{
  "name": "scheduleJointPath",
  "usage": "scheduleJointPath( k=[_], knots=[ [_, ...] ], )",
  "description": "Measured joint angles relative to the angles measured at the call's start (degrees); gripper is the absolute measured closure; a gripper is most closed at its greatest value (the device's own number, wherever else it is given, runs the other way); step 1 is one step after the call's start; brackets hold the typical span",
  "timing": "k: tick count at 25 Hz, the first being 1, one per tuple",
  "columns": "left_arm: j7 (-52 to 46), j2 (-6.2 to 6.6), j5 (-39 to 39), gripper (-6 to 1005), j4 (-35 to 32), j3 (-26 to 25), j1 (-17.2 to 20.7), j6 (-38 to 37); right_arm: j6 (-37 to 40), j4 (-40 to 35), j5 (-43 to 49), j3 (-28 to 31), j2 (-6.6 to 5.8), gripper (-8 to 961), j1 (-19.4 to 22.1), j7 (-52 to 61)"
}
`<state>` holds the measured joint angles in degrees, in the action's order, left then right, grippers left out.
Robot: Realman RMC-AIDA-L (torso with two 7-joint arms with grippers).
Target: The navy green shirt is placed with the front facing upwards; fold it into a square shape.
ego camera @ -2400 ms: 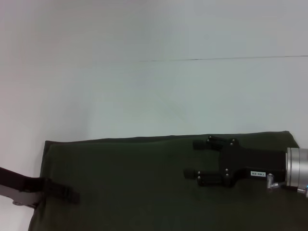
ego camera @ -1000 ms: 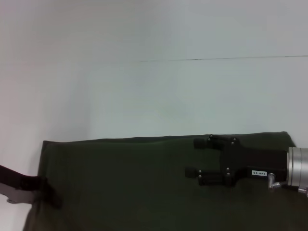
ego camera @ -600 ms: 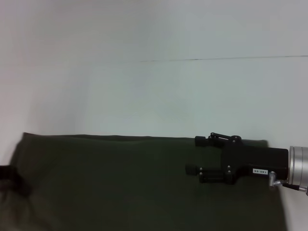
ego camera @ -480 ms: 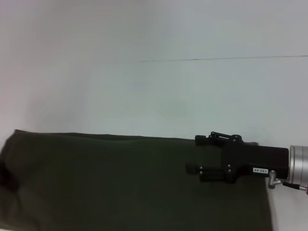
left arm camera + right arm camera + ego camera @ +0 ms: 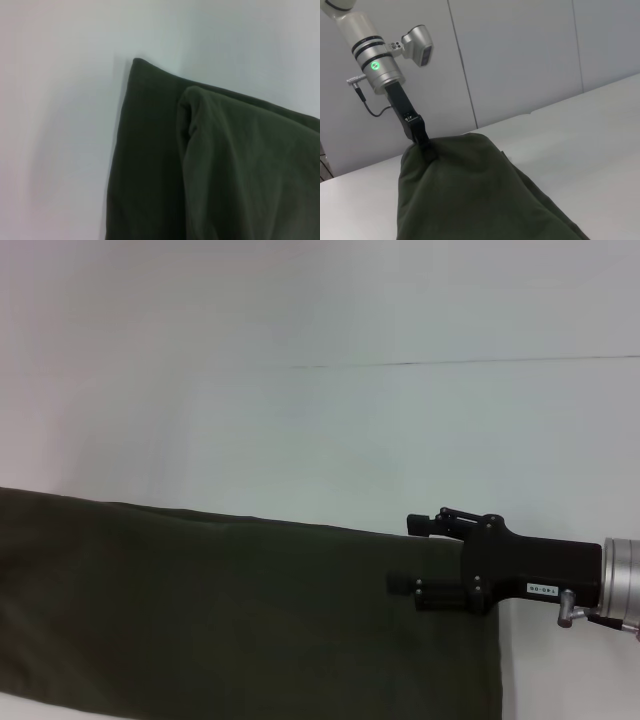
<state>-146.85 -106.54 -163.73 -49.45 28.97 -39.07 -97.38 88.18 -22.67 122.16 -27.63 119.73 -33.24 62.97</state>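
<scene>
Table (image 5: 320, 440): pale, flat work surface; carries the garment along its near part.

The navy green shirt (image 5: 240, 620): large dark olive cloth, lying as a long folded band across the near side of the table, running off the robot's left edge of the head view and ending in a straight edge just below the right gripper. Judged soft, limp and light; it will sag and crease wherever unsupported, and layers may slip over each other. Best taken at corners or along a folded edge, pinching all layers together. In the left wrist view a doubled-over corner (image 5: 200, 150) shows over a lower layer. No print or collar is visible.

Left gripper (image 5: 427, 145): seen only from the right wrist camera, at the far end of the cloth. Its tip is buried in a raised bunch of fabric; it appears clamped on the shirt, though the fingers themselves are hidden.

Right gripper (image 5: 415, 555): at the shirt's right end, fingers parted wide, lying over the cloth's upper edge. Whether fabric sits between them cannot be told.
</scene>
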Motion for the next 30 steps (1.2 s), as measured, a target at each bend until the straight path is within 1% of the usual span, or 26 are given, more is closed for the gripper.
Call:
scheduleJointPath(
  k=[5,10,11,12,13,16,19,21,22,23,25,27,30],
  knots=[
    [-1.1,-0.27,0.0,923,1.0,0.4,-0.7,-1.7,-0.1,0.0,-0.1,1.0,0.07,49,0.0,-0.1],
    [-3.1,-1.58,0.8,924,0.5,0.0,-2.7,-6.4,-0.7,0.0,-3.1,2.1,0.04,49,0.6,-0.1],
    [-3.4,-2.07,1.1,924,-0.2,0.0,-3.3,-7.6,-0.8,0.0,-3.9,2.3,0.03,49,0.9,-0.1],
    [-4.3,-3.18,1.3,924,-2.3,0.1,-4.1,-9.9,-1.1,0.0,-5.8,2.6,0.0,49,1.5,-0.3],
    [-4.3,-3.18,1.3,924,-2.3,0.1,-4.1,-9.9,-1.1,0.0,-5.8,2.6,0.0,49,1.5,-0.3],
    [-5.7,-4.89,1.4,923,-4.7,0.7,-5.6,-12.9,-2.3,0.0,-7.8,2.6,-0.02,48,2.4,-0.4],
    [-6.9,-6.27,1.5,923,-5.7,0.8,-7.4,-15.2,-3.5,0.0,-8.2,2.6,-0.02,48,2.8,-0.5],
    [-7.9,-7.67,2.1,923,-7.3,0.8,-8.7,-17.2,-4.1,0.2,-8.3,2.6,0.01,48,2.8,-0.9],
    [-8.2,-8.11,2.4,923,-7.8,0.9,-9.1,-17.9,-4.4,0.3,-8.3,2.6,0.02,48,2.9,-1.3],
    [-8.9,-8.98,3.2,923,-9.0,0.9,-9.6,-18.9,-4.5,0.4,-8.3,2.6,0.03,48,2.9,-1.7],
    [-9.9,-10.12,4.3,924,-10.1,1.0,-10.3,-19.9,-4.9,0.6,-8.7,2.6,0.09,48,2.9,-2.5],
    [-11.0,-11.55,6.1,924,-11.1,1.1,-11.1,-20.7,-5.4,0.9,-9.6,2.6,0.11,48,2.9,-2.8],
    [-12.9,-13.02,9.1,924,-10.9,2.1,-11.9,-21.1,-5.7,1.1,-11.1,2.6,0.06,49,3.0,-2.8]
  ],
)
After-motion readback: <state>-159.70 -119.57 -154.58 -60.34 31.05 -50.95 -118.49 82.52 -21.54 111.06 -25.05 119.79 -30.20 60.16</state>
